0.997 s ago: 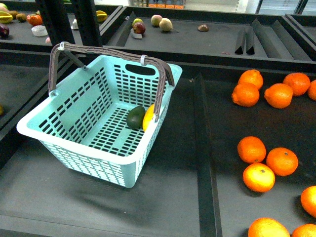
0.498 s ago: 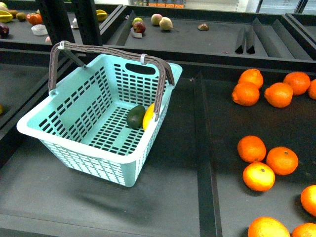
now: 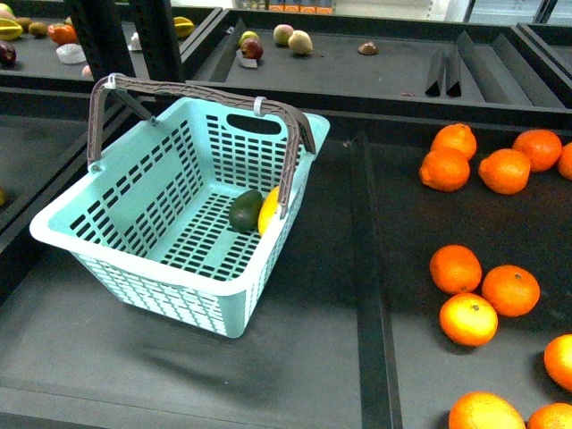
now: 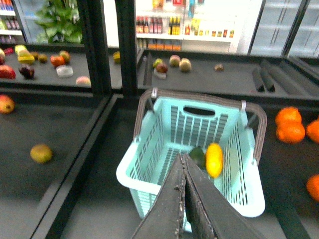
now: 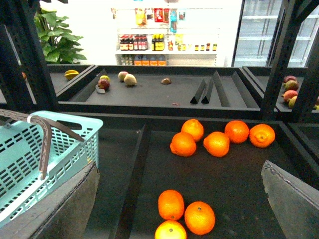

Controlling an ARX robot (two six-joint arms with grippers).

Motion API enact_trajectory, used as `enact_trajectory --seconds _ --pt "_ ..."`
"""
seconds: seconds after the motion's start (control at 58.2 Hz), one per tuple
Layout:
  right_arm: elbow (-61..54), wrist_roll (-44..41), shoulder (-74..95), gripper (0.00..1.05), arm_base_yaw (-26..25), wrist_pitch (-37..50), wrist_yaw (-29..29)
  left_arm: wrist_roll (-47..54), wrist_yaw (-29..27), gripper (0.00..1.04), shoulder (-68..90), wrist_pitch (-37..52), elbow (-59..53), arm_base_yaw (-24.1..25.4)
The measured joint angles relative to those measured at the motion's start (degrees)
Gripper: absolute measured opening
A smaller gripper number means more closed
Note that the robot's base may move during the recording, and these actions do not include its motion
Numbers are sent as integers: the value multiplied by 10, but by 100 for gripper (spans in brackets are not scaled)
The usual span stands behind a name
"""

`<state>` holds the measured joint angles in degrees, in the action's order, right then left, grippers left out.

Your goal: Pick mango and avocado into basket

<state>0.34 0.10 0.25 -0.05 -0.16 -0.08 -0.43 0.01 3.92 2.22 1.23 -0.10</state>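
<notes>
The teal basket (image 3: 134, 201) stands on the dark shelf, left of middle in the front view, handles up. Inside it the dark green avocado (image 3: 245, 211) and the yellow mango (image 3: 268, 211) lie side by side against the right wall. Both also show in the left wrist view, the avocado (image 4: 198, 156) next to the mango (image 4: 214, 159), in the basket (image 4: 172, 124). My left gripper (image 4: 183, 162) is shut and empty, raised in front of the basket. My right gripper (image 5: 182, 199) is open and empty above oranges. Neither arm shows in the front view.
Several oranges (image 3: 456, 268) lie in the right tray, also seen in the right wrist view (image 5: 170, 204). A raised divider (image 3: 366, 268) separates the trays. Other fruit (image 3: 290, 40) lies on the back shelf. A yellowish fruit (image 4: 41, 153) lies in the left tray.
</notes>
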Motion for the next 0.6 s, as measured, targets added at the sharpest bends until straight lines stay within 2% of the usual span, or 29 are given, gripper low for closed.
enact_trajectory --seconds 0.533,0.55,0.602 --pt "0 0 0 97 0 0 0 0 0 3 -37 -21 0 0" --pt "0 0 0 97 0 0 0 0 0 4 -37 -21 0 0" --pt "0 0 0 97 0 0 0 0 0 14 -37 -21 0 0"
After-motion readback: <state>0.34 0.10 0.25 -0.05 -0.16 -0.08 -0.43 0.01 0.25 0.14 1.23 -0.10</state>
